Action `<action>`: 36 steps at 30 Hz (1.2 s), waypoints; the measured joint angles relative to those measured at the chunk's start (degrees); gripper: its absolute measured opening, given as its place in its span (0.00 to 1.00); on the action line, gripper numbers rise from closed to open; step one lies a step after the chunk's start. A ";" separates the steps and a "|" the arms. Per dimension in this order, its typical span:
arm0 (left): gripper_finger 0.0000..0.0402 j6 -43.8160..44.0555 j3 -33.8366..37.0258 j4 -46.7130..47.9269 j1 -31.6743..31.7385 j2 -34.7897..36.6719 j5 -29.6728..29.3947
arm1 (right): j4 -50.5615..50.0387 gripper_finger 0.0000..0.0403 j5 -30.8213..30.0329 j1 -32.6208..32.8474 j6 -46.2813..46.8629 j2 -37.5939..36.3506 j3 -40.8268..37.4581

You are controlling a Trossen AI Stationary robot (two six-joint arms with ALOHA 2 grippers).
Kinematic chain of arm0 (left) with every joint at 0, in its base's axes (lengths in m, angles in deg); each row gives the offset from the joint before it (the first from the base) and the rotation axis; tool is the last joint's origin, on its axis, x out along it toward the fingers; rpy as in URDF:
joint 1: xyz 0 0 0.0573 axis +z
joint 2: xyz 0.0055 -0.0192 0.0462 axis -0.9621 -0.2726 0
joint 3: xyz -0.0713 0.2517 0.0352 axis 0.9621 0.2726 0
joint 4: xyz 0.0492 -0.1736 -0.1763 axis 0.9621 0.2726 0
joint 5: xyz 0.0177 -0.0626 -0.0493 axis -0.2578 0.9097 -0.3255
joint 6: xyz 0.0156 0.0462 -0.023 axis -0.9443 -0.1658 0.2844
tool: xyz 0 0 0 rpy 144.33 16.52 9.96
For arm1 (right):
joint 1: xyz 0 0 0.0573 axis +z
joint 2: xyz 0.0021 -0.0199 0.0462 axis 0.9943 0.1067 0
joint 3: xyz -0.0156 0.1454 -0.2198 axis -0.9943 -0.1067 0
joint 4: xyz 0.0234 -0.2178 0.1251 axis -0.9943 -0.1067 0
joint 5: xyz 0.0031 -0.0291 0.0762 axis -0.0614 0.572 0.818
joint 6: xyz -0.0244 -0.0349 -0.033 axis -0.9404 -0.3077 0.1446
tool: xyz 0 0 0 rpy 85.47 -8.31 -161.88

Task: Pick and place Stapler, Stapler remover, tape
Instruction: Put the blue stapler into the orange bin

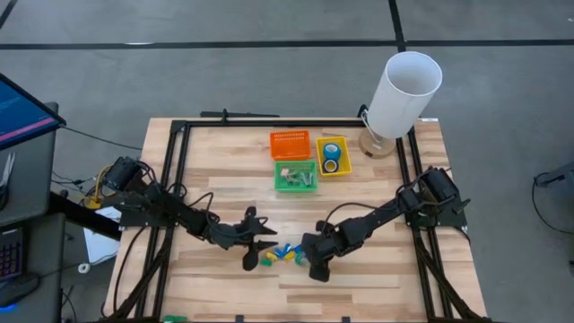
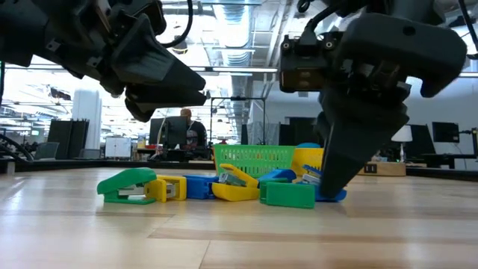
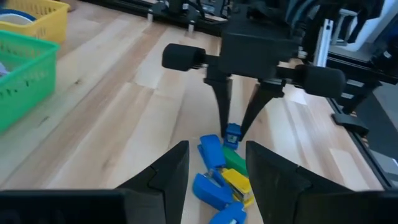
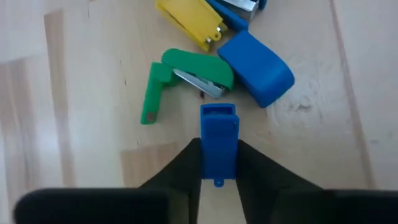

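Several small staplers, blue, green and yellow, lie in a pile (image 1: 280, 255) on the wooden table near its near edge. My right gripper (image 1: 310, 258) (image 3: 232, 127) stands over the pile's right end, shut on a small blue stapler (image 4: 219, 134). My left gripper (image 1: 266, 240) (image 3: 216, 168) is open and hovers just left of the pile, above the table (image 2: 179, 86), touching nothing. Two blue tape rolls (image 1: 331, 158) lie in the yellow basket (image 1: 343, 144). My right gripper pinches the small blue stapler between its two fingers, on its two long sides (image 4: 219, 152). The fingers (image 3: 222, 106) come from above, pointing down. The stapler (image 3: 232, 133) sits low, at the edge of the pile beside a green one; its underside is hidden.
An orange basket (image 1: 290, 144), a green basket (image 1: 296, 186) with small items and the yellow basket stand at the table's far middle. A tall white cylinder (image 1: 405, 94) stands at the far right corner. Bare wood lies to the left and right of the pile.
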 joint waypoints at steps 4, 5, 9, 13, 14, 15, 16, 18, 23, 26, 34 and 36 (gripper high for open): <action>0.37 -2.32 0.00 -0.16 1.95 0.00 -0.12 | -2.06 0.13 0.20 -1.11 -3.38 -0.09 0.00; 0.37 -3.07 0.00 -0.23 2.60 0.00 -0.13 | -2.79 0.13 0.20 -1.42 -4.10 -0.10 0.00; 0.37 -5.68 0.00 -0.27 5.95 0.00 0.49 | -6.38 0.13 -0.28 -2.47 -4.71 -1.30 -0.07; 0.37 -9.34 0.00 -0.31 10.78 0.42 4.23 | -9.97 0.15 -2.73 -2.78 -5.59 -3.55 -0.55; 0.37 -10.39 0.00 0.20 12.09 1.08 5.21 | -10.38 0.15 -3.61 -2.78 -6.08 -4.26 -0.55; 0.37 -11.18 0.01 -0.05 13.54 1.62 6.56 | -11.13 0.15 -4.72 -2.77 -6.54 -5.32 -0.54; 0.37 -11.96 -0.05 -0.31 15.00 2.33 8.69 | -11.82 0.14 -5.84 -2.76 -7.02 -6.46 -0.48; 0.37 -13.41 0.00 0.60 17.93 4.40 13.77 | -12.80 0.14 -8.06 -2.96 -7.90 -8.33 -0.35; 0.36 -18.46 0.00 3.46 24.82 11.71 24.11 | -12.09 0.15 -13.36 -5.59 -14.11 -13.38 -0.33; 0.34 -20.42 0.00 3.87 28.40 16.24 25.13 | -9.20 0.15 -17.27 -8.67 -18.27 -16.52 -0.33; 0.32 -22.66 0.00 2.38 33.16 25.84 26.17 | 9.14 0.15 -19.48 -15.55 -30.96 -22.18 -0.30; 0.32 -22.64 0.00 2.45 33.66 28.39 28.98 | 12.97 0.15 -18.73 -16.40 -32.91 -23.08 -0.28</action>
